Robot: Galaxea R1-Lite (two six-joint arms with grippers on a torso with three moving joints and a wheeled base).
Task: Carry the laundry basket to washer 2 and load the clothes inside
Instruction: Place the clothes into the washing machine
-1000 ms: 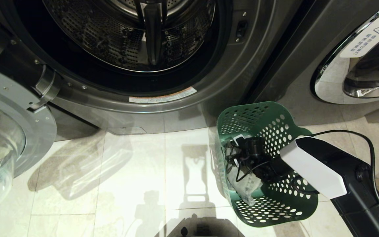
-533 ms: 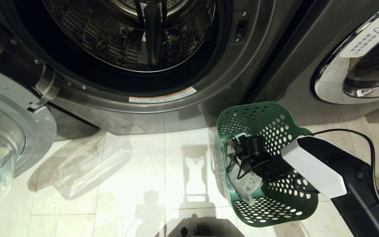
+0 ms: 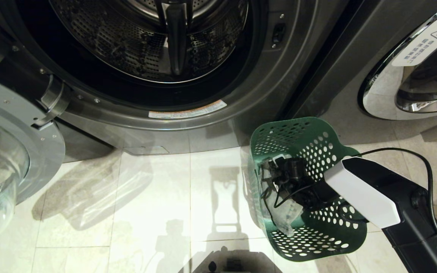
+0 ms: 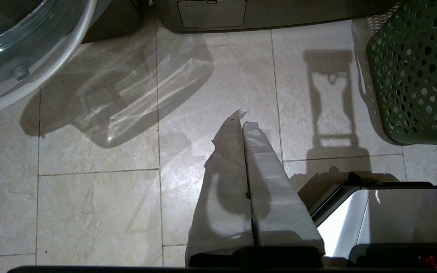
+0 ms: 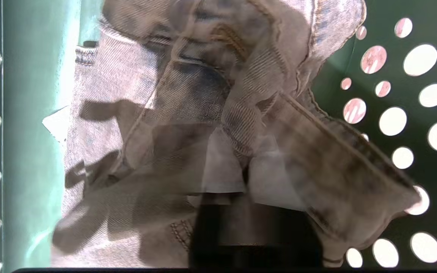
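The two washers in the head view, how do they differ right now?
The washer in front of the robot has its door swung open to the left, baring the perforated drum; the neighbouring washer on the right has its door shut. A white warning label sits on the neighbour's glass, a curved sticker on the open one's rim. Both are dark grey front-loaders.

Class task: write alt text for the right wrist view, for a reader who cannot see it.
The right gripper, nearly shut, is closing on a fold of faded grey-blue denim clothes with stitched seams. The clothes lie crumpled inside the dark green perforated plastic laundry basket.
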